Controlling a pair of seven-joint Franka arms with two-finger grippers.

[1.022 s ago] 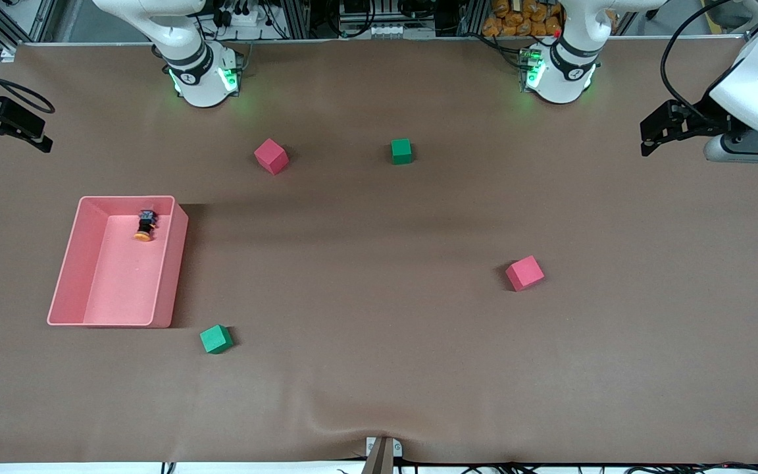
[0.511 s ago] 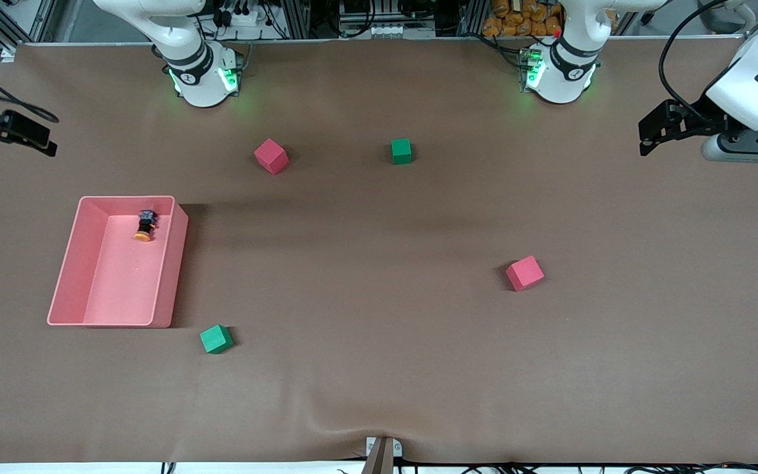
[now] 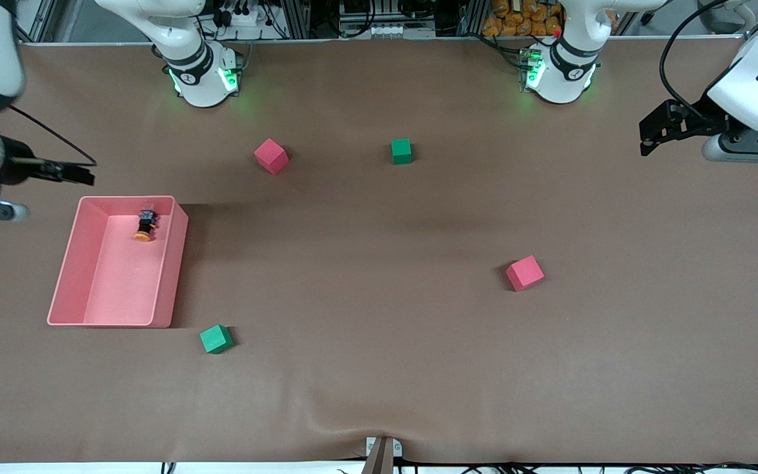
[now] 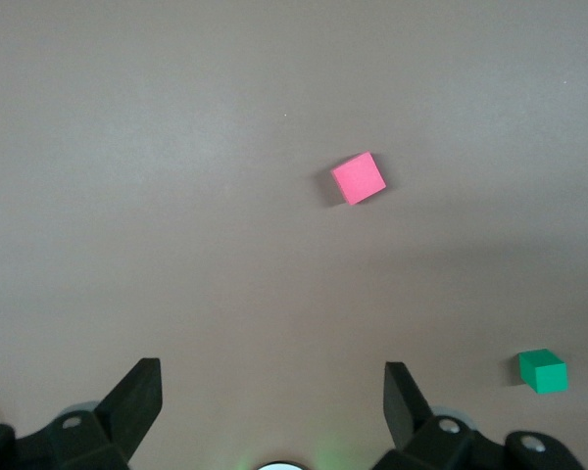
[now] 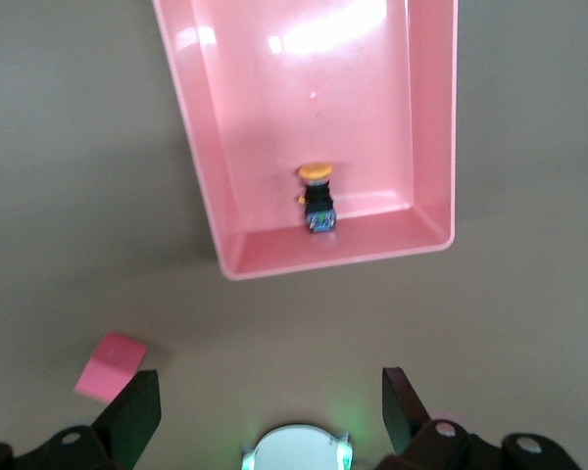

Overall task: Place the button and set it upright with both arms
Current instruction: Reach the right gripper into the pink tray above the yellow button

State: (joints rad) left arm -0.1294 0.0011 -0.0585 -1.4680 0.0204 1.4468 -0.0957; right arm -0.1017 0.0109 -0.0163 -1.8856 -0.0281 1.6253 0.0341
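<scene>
The button lies on its side in the pink bin, at the bin's end farthest from the front camera. Its orange cap and black body also show in the right wrist view as the button inside the bin. My right gripper hangs open over the table just off that end of the bin, nothing between its fingers. My left gripper hangs open and empty over the left arm's end of the table.
Two red cubes and two green cubes are scattered on the brown table. The left wrist view shows a red cube and a green cube. A red cube shows beside the right gripper.
The right gripper has swung in from the table's edge toward the pink bin. The left arm has hardly moved. Button and cubes lie as before.
</scene>
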